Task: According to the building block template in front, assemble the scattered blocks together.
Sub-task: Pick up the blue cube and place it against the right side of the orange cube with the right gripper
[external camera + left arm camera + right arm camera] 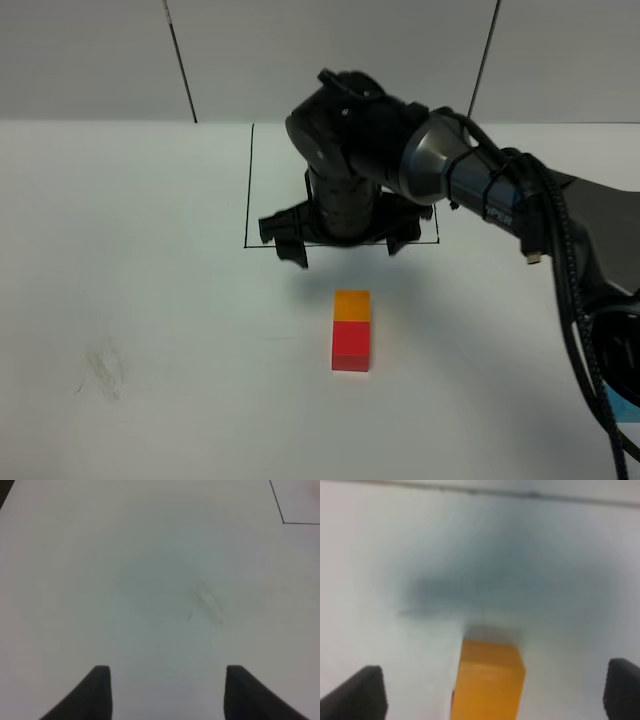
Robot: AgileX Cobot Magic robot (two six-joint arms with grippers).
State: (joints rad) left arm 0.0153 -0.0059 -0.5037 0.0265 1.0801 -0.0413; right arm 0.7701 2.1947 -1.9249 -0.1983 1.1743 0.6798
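Your right end effector (345,248) hangs wide open just beyond the orange block (352,305), which touches the red block (351,345) on the tabletop (150,300); your left end effector (165,692) is open too

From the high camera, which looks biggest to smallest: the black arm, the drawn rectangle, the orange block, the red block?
1. Black arm.
2. Drawn rectangle, partly covered by the arm.
3. Red block and orange block: same width; red shows more only because its front face is visible.
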